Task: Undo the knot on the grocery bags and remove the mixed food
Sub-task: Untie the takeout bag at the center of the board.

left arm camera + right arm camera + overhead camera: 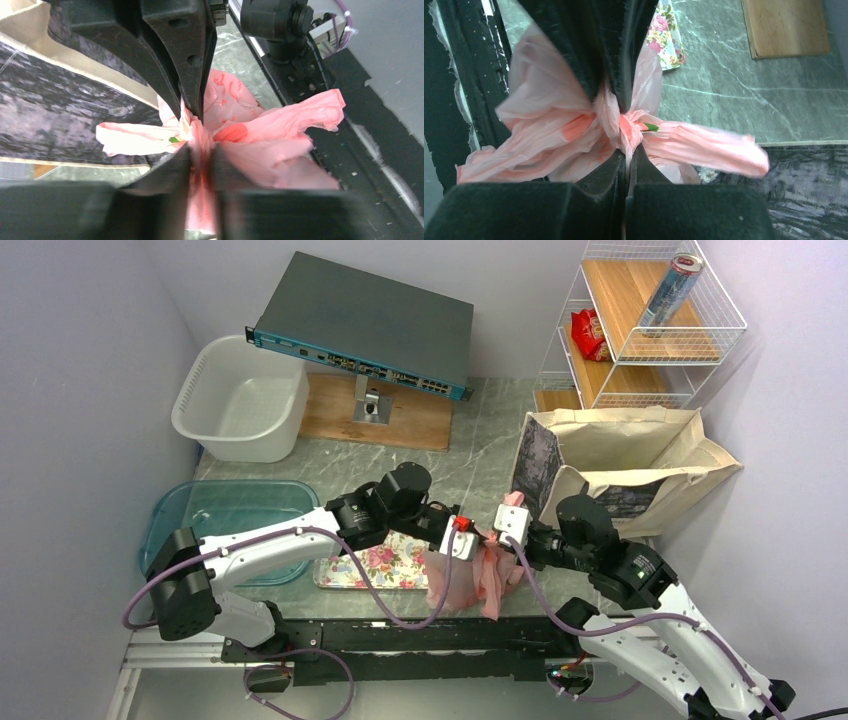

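The pink plastic bag (468, 585) hangs at the table's near edge, between both arms. Its knot (628, 125) is a twisted pink lump with loose ears spreading to either side. My left gripper (201, 154) is shut on a strand of the knot (196, 131). From the opposite side my right gripper (628, 150) is also shut on it. In the top view the left gripper (480, 543) and right gripper (496, 535) meet tip to tip. A small green speck (650, 127) shows beside the knot. The beige canvas tote (620, 455) stands open behind them. The food is hidden.
A floral tray (375, 562) lies left of the bag, with a teal tub (225, 515) beyond it. A white basket (240, 400) and a network switch (365, 325) on a wooden board stand at the back. The wire rack (650, 340) holds a can (672, 290) and a red packet (588, 335).
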`<state>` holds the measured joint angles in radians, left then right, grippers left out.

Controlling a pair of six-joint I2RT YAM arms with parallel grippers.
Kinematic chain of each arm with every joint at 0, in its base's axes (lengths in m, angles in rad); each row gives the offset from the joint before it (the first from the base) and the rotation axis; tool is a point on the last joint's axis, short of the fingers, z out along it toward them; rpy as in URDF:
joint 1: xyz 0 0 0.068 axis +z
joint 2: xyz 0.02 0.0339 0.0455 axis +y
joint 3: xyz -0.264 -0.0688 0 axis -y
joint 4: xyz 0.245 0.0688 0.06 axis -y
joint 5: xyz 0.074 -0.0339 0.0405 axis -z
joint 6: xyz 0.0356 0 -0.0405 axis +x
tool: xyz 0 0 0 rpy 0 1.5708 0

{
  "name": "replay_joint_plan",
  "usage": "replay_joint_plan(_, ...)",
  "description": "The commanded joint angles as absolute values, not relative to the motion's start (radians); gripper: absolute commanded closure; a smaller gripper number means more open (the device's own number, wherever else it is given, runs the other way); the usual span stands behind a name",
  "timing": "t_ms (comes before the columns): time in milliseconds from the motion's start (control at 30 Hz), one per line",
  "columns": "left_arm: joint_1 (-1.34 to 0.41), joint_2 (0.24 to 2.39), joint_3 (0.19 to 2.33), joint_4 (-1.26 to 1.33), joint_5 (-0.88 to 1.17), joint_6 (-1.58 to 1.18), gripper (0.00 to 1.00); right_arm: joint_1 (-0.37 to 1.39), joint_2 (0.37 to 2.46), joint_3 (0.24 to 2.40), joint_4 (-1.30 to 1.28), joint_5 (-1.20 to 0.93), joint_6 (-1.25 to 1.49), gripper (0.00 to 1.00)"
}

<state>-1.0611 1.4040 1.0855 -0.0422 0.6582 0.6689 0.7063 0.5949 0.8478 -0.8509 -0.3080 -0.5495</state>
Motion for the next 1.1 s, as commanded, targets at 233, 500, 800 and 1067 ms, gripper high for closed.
replay_joint_plan(233,-1.053,1.276,1.011,-0.187,0.770,0.991,1.00,0.712,0.538,0.846,-0.847,-0.185,-0.582,1.00)
replay_joint_plan(500,-1.048,1.156,0.845,-0.277,0.794,1.319,1.00,0.711,0.534,0.836,-0.861,-0.089,-0.582,1.00)
replay_joint_plan(800,-0.990,1.146,0.861,-0.311,0.792,1.303,1.00,0.703,0.556,0.858,-0.856,-0.149,-0.541,1.00)
replay_joint_plan(1067,-0.997,1.180,1.046,-0.074,0.718,0.673,0.46,0.703,0.625,0.946,-0.836,-0.340,-0.465,1.00)
